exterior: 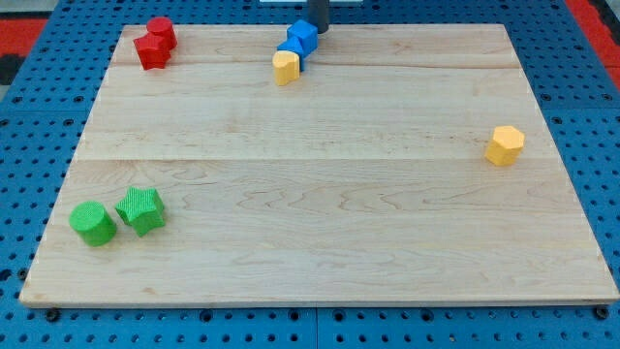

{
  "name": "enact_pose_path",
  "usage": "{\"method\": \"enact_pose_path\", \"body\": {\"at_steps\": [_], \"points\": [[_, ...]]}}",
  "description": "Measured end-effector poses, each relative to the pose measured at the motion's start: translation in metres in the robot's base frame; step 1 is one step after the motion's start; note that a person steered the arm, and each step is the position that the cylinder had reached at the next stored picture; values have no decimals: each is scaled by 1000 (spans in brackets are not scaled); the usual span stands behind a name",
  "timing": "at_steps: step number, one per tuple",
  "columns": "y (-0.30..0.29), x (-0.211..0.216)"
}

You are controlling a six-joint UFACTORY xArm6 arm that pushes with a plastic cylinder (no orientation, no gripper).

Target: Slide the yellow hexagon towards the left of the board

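Observation:
The yellow hexagon lies near the board's right edge, about halfway down. My tip is at the view's top centre, touching or just beside the upper right of a blue block. It is far to the upper left of the hexagon. A second blue block sits just below the first. Another yellow block, its shape unclear, rests against the blue ones.
Two red blocks huddle at the board's top left corner. A green cylinder and a green star sit side by side at the bottom left. The wooden board lies on a blue pegboard.

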State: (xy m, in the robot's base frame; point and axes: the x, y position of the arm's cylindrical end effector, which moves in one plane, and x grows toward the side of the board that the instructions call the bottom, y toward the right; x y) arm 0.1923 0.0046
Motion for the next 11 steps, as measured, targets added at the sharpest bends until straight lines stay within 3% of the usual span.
{"method": "enact_pose_path", "body": {"at_steps": [3,4,5,7,8,9,11], "points": [[-30,1],[31,10],[95,93],[275,210],[308,220],[246,239],[59,187]]}}
